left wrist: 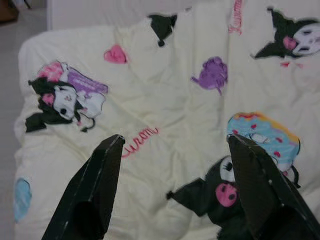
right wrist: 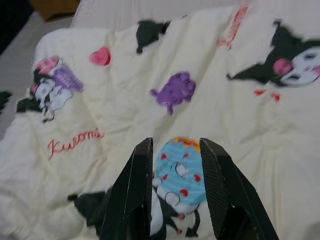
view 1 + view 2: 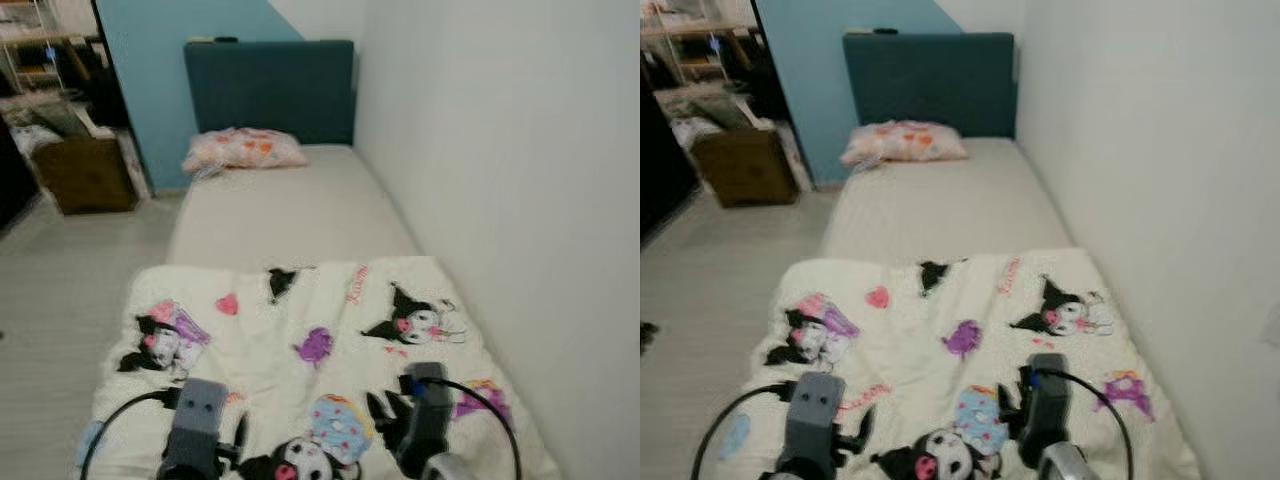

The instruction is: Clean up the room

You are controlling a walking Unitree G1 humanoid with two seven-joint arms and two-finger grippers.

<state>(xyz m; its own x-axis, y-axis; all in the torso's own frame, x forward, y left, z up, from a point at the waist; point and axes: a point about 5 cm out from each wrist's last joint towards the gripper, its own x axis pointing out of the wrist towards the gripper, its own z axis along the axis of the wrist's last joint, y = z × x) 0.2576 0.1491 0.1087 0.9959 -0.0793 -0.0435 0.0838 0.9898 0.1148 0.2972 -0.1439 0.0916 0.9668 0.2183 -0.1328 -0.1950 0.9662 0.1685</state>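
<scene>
- A cream blanket [image 3: 300,340] printed with black, pink and purple cartoon characters lies spread out over the near end of a bed [image 3: 290,215], covering it from edge to edge.
- The far half of the bed is bare, showing a plain pale mattress.
- A pink patterned pillow [image 3: 245,150] rests at the head of the bed, against a dark teal headboard [image 3: 270,90].
- The left claw [image 1: 172,150] hovers above the blanket with its two black fingers spread wide, grasping nothing. Pink script lettering and a black character face sit between and below them.
- The right claw [image 2: 176,152] hangs over the blanket too, its fingers parted by a narrower gap and empty. A blue doughnut print with red hearts shows between them.
- Both silver arms reach in from the near edge of the head views, each trailing a looped black cable.
- A white wall [image 3: 500,150] runs along the bed's right side.
- A pale blue wall panel [image 3: 150,70] stands behind the headboard.
- On the pale floor [image 3: 70,270] to the left sits a brown box [image 3: 85,175].
</scene>
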